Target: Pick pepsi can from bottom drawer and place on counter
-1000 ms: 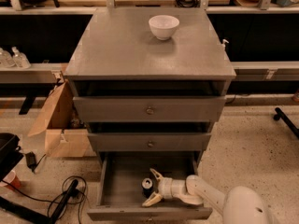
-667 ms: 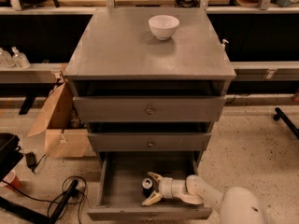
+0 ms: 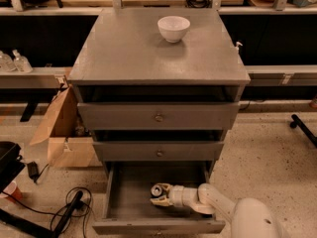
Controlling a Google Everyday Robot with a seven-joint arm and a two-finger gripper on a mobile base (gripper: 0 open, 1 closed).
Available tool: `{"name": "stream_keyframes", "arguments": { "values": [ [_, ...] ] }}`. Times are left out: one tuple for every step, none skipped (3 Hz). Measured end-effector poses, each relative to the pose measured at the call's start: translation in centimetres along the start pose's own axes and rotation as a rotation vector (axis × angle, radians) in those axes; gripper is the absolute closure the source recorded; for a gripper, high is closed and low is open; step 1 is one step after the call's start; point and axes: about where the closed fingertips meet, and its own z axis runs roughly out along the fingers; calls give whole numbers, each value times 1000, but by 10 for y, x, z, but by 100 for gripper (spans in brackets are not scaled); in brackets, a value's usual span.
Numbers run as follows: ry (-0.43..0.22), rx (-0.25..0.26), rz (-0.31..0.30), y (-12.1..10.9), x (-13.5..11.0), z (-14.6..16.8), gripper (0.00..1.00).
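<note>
The bottom drawer [image 3: 129, 202] is pulled open below the two shallower drawers. The pepsi can [image 3: 157, 190] stands inside it near the middle, its silver top showing. My gripper [image 3: 159, 194] reaches into the drawer from the right, its pale fingers [image 3: 161, 201] on either side of the can. The counter [image 3: 148, 48] is the grey top of the cabinet, with a white bowl [image 3: 174, 28] near its back edge.
An open cardboard box [image 3: 62, 130] stands left of the cabinet. Black cables [image 3: 69, 212] and dark equipment lie on the floor at lower left. Bottles [image 3: 12, 62] sit on a shelf at left. A wooden bench with cables runs along the back.
My gripper has shifted slightly left in the drawer, closer around the can. The can has shifted slightly toward the back of the drawer.
</note>
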Motion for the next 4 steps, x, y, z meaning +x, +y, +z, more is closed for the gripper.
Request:
{"name": "stream_keyframes", "arguments": {
  "values": [
    [-37, -37, 43, -5, -29, -21, 93],
    [-74, -86, 71, -1, -67, -65, 100],
    [-142, -170, 125, 23, -142, -142, 100],
    [-171, -188, 157, 14, -217, -212, 100]
  ]
}}
